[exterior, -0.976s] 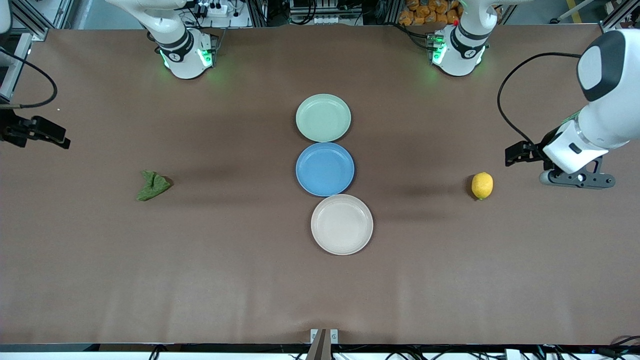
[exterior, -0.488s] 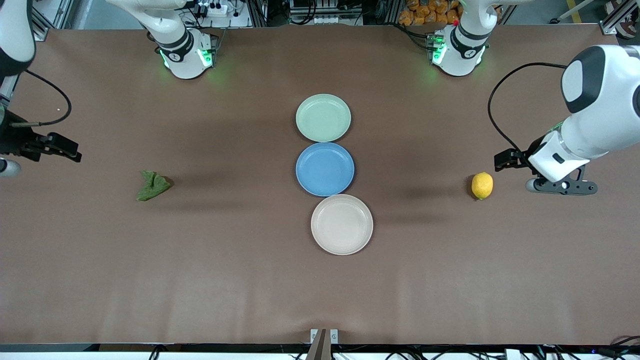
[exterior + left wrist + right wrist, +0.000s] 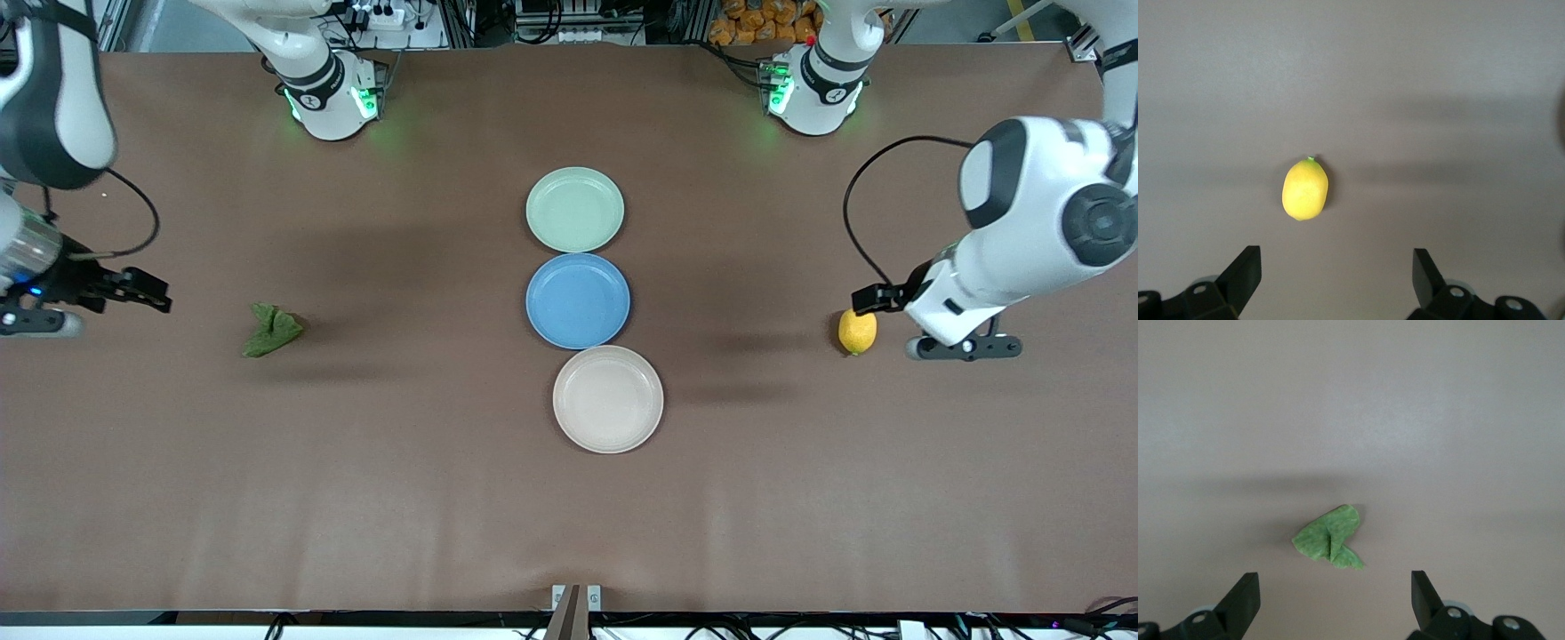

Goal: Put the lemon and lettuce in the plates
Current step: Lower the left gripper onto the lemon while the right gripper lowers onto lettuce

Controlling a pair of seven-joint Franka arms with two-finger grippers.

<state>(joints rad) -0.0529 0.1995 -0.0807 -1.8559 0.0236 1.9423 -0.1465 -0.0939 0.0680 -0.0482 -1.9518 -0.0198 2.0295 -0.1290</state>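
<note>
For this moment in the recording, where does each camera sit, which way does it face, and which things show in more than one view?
Front view: high across the table, facing both bases; shows the mint plate, blue plate, cream plate and both arms.
Left wrist view: looks down past the open left gripper at the lemon.
Right wrist view: looks down past the open right gripper at the lettuce.
Shared: front view also shows the lemon and lettuce.
</note>
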